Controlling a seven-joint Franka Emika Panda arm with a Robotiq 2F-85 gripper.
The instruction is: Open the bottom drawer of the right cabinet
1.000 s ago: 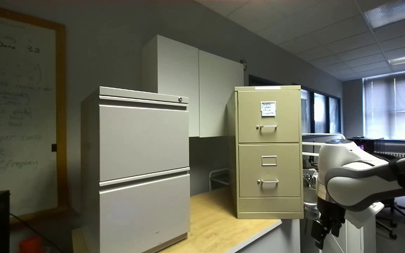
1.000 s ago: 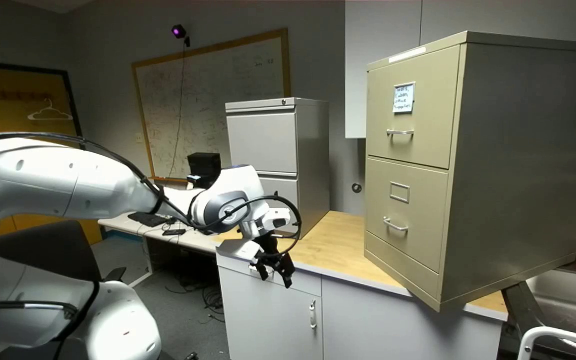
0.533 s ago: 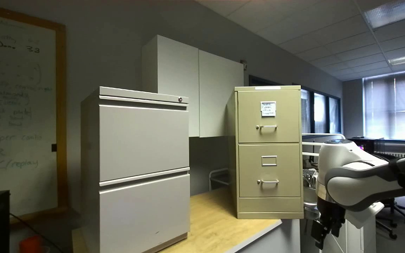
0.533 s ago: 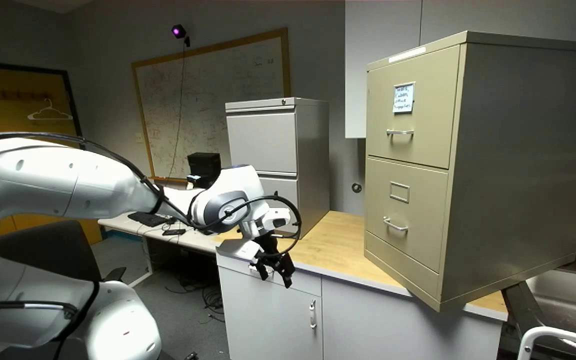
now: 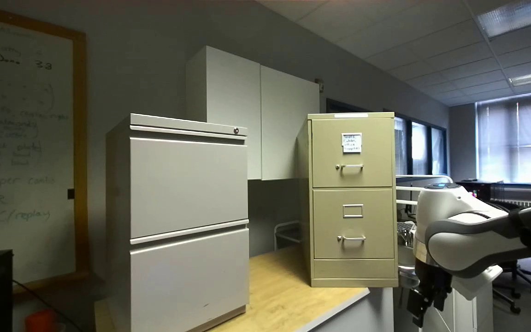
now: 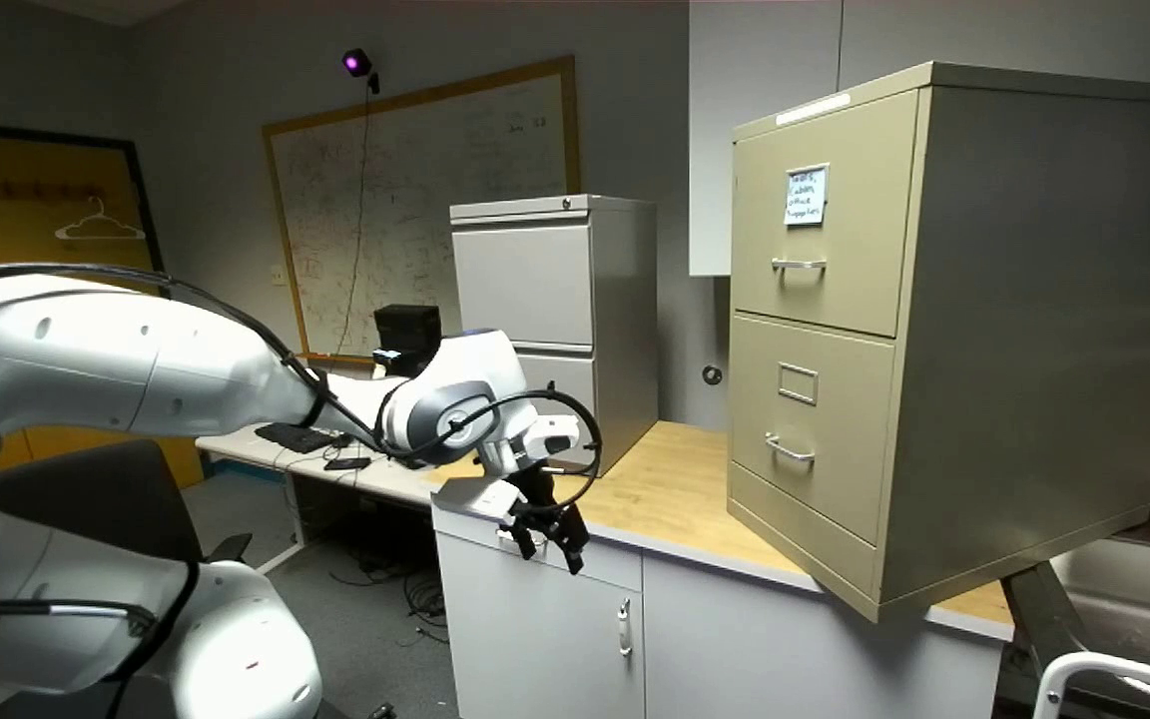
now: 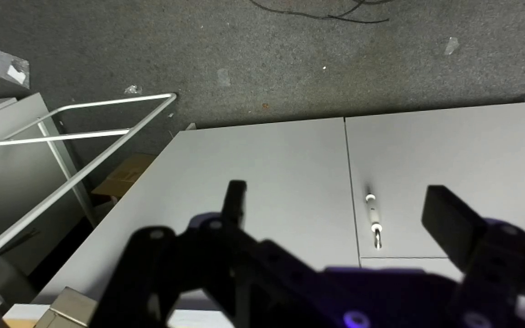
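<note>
Barely a stir this last second — your gripper (image 6: pixel 549 555) hangs in front of the counter (image 6: pixel 685 479), fingers (image 7: pixel 449 218) spread wide, nothing between them, well apart from the handle (image 5: pixel 354 239). So the pull hasn't begun, I'd judge. There's your bottom drawer (image 5: pixel 353 226), closed flush under the labelled upper drawer (image 5: pixel 353 158) of the right cabinet (image 6: pixel 934 340). Its near-square front faces straight toward you in an exterior view — the handle's long axis runs level across it.

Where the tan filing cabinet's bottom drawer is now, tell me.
In both exterior views, the bottom drawer is right of centre, directly below the upper drawer with the handwritten label and just above the plain base panel.
</note>
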